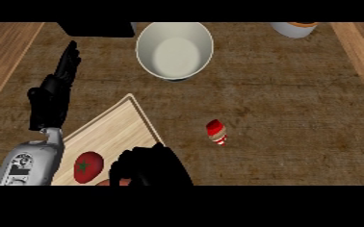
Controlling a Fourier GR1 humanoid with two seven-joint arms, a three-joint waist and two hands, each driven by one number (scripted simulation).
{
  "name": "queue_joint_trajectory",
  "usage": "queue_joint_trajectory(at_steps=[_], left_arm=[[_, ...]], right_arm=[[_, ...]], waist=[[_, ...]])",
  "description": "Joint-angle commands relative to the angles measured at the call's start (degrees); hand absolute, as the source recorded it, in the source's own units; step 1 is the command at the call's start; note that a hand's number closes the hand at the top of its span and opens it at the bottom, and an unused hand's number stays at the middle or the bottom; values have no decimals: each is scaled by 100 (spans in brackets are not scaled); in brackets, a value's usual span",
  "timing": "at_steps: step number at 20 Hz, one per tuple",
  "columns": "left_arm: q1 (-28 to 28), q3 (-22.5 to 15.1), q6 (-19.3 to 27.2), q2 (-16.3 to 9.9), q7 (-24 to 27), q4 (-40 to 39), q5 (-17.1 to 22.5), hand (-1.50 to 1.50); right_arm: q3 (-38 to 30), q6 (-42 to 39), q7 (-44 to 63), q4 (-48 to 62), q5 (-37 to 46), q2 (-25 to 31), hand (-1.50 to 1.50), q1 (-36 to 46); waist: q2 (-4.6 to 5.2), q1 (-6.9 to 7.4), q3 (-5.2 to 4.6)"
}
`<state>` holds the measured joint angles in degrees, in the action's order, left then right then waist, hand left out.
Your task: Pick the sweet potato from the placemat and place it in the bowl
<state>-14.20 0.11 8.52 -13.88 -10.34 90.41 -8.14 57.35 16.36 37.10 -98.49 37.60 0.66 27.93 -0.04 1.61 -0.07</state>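
The white bowl stands at the back centre of the counter. A pale wooden placemat lies at the lower left. My right hand is low over the placemat's near right corner, with its fingers curled down. Slivers of the orange sweet potato show under those fingers; the hand hides the rest of it. My left hand rests open at the left edge, fingers up, holding nothing.
A red tomato sits on the placemat just left of my right hand. A small red striped object lies on the counter to the right. A black block and a white-and-orange container stand along the back.
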Motion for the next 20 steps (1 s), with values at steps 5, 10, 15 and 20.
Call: queue_joint_trajectory(at_steps=[5,10,15,20], left_arm=[[-26,-145,73,137,-173,186,-170,0],[93,86,-171,-24,263,19,48,0],[-54,-7,-41,150,18,-49,-64,0],[11,19,-147,71,157,126,-18,0]], right_arm=[[-1469,820,-316,1464,-1226,-64,150,1844],[-2218,1275,-1509,3046,-1980,-65,150,2494],[-2726,1425,-2535,4727,-1754,-66,150,3140],[-2964,1751,-3018,6096,-1279,230,150,3632]], waist=[[28,-6,7],[61,60,4],[81,63,4],[103,138,2]])
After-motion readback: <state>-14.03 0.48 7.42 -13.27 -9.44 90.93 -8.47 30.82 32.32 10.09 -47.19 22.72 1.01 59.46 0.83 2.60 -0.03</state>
